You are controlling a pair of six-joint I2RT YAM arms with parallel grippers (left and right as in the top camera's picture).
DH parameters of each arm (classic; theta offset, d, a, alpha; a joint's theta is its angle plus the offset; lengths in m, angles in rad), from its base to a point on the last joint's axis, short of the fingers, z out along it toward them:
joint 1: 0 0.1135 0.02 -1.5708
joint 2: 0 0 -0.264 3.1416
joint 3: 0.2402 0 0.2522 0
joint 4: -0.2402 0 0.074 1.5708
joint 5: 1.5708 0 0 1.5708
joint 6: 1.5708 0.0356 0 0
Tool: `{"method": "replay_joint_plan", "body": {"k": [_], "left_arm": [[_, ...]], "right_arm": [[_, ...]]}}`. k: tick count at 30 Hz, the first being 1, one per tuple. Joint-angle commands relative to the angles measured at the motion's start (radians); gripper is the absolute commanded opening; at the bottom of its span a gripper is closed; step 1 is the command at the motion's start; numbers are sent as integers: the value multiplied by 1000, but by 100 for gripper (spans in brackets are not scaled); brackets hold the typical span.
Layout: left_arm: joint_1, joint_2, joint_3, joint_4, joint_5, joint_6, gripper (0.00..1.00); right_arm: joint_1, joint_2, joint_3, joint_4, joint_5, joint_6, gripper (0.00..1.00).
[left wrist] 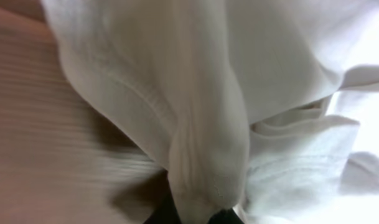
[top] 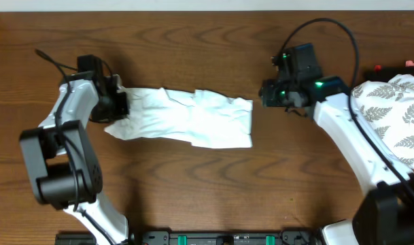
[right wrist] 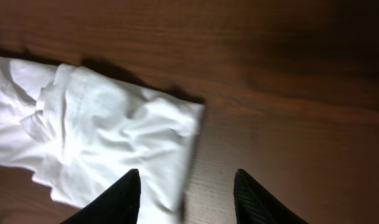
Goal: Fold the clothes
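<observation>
Left gripper (top: 117, 103) clamped tight on the 9 o'clock end of the white T-shirt (top: 193, 119); the left wrist view shows bunched cloth pinched between its dark fingertips (left wrist: 157, 216). Right gripper (top: 266, 92) has jaws apart and holds nothing, sitting just off the shirt's 3 o'clock edge near the upper corner. Shirt is crumpled into a long band running 9 to 3 o'clock on the wooden table (top: 207, 197), a bit left of centre. Fern-print fabric (top: 397, 116) at the table's 3 o'clock edge, well apart from the shirt.
</observation>
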Motion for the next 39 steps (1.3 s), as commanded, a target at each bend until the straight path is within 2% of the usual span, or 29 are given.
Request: {"method": "replay_joint_plan", "body": {"k": [1,8,14,21,29,36,39], "left_arm": [[37,-81,-9,23,-134,-45,6],[89,-162,-9,79,-303,-67,6],[92,-224,-6,116,-440,-66,6],[58,-319,-2,112,-451,-66,6],[-166,-392,-2,56,-491,-20,6],[-424,-373,-5,-18,-558,-28,6],[-518,-365,-6,-39,-557,-68,6]], "right_arm": [[-53,-37,4,-35,4,-19,46],[-153,-64,4,-135,3,-42,43],[-184,-64,4,-166,3,-56,43],[-198,-64,4,-183,3,-57,42],[-199,-64,4,-209,3,-56,42],[-199,-64,4,-221,3,-57,42],[-199,-64,4,-227,3,-58,41]]}}
